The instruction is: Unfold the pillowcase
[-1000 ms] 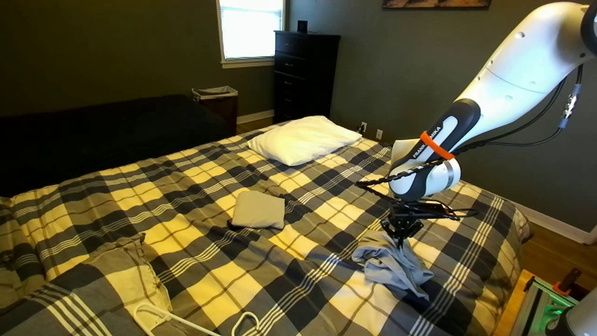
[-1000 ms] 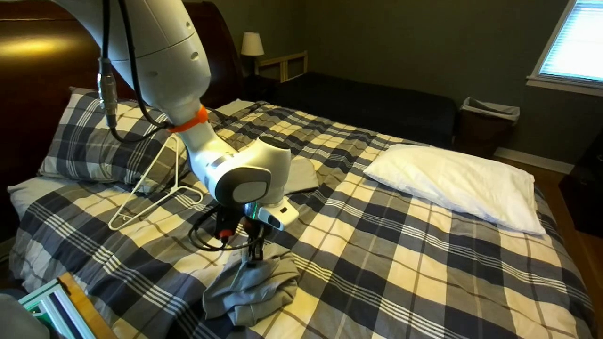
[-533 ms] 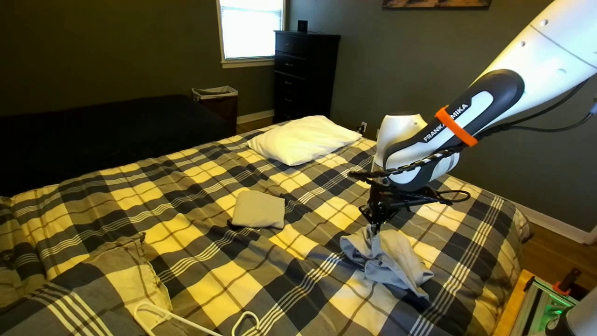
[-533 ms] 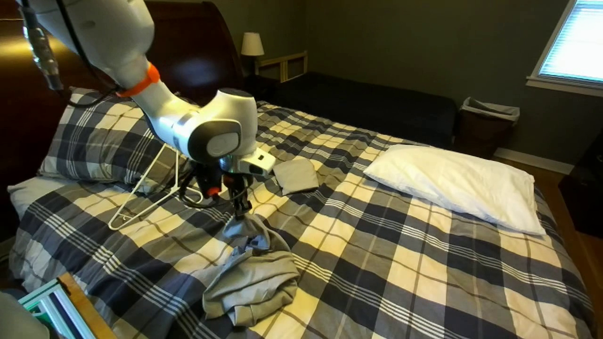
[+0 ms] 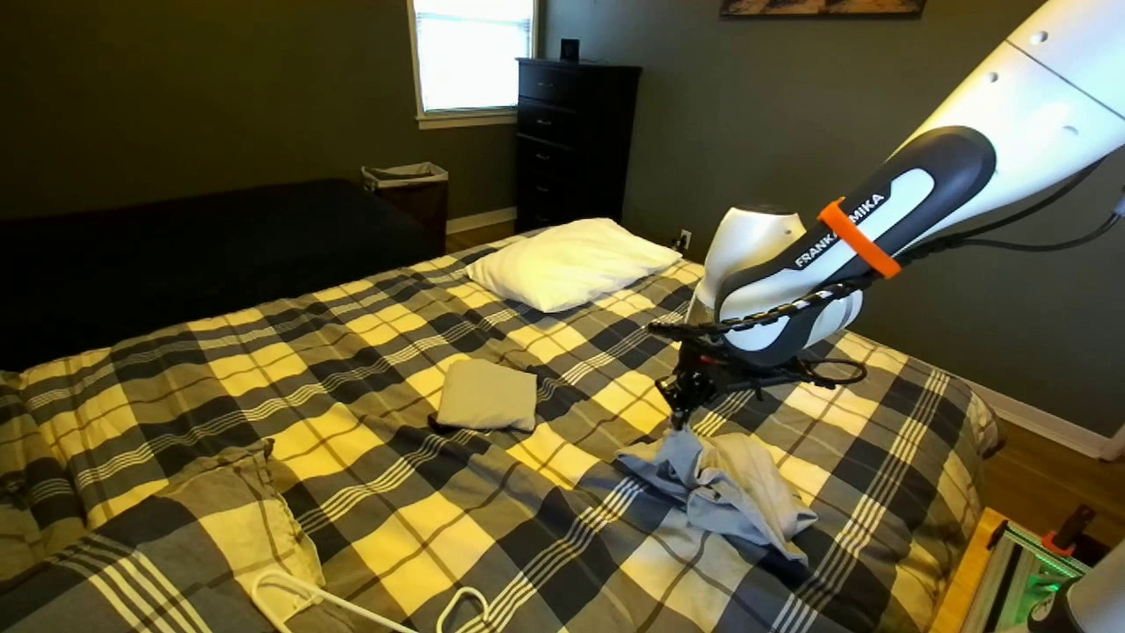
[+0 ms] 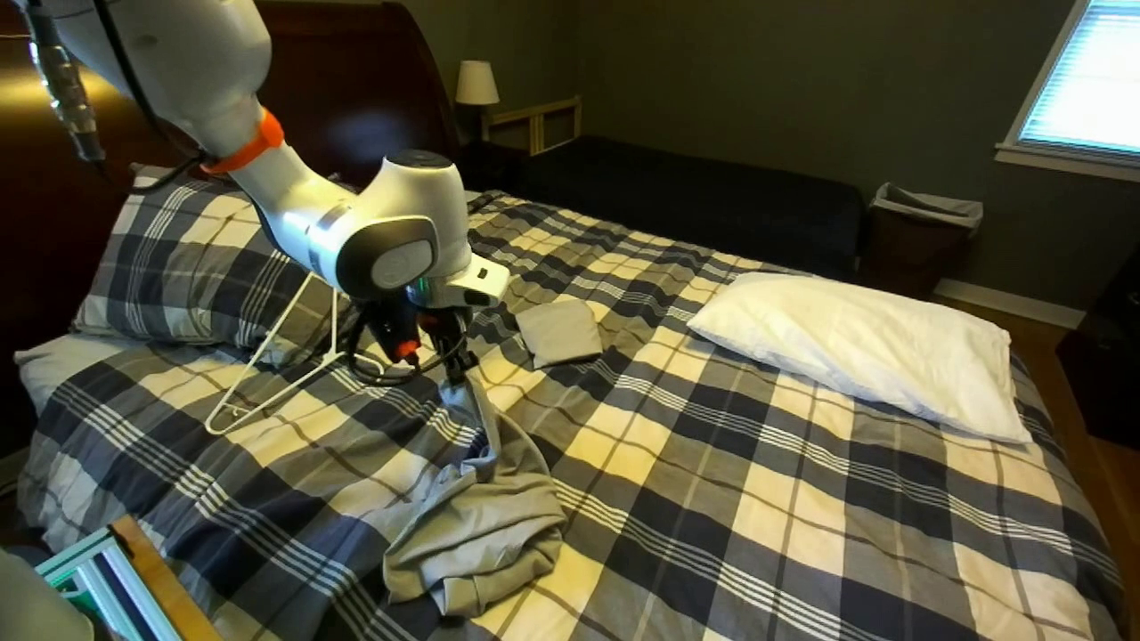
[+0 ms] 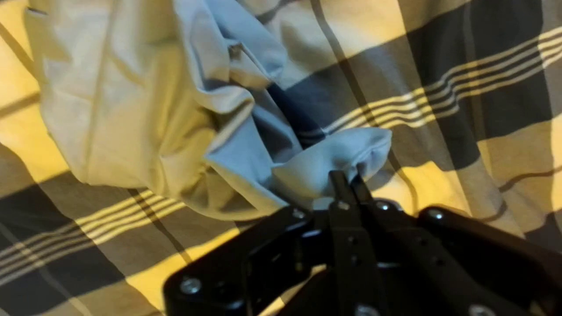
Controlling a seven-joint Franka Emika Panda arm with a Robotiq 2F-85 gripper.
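Observation:
The grey-blue pillowcase (image 5: 751,497) lies crumpled on the plaid duvet, and it also shows in an exterior view (image 6: 485,543). My gripper (image 5: 678,424) is shut on one end of it and holds that end raised above the bed. In an exterior view the gripper (image 6: 457,377) draws a narrow twisted strip of cloth up from the bunch. In the wrist view the gripper's fingertips nearly meet on the cloth's edge (image 7: 369,145). The rest of the pillowcase (image 7: 131,131) stays bunched with folds and overlaps. Its lower layers are hidden.
A folded grey cloth (image 5: 488,397) lies on the plaid duvet (image 5: 352,352). A white pillow (image 6: 855,352) lies at the far end. A white hanger (image 6: 267,399) lies by the plaid pillow (image 6: 196,276) and headboard (image 6: 356,80).
My gripper has moved from over the bunch towards the hanger side and rises slightly, staying shut. The held end has been drawn out into a strip, while the rest of the pillowcase has hardly moved.

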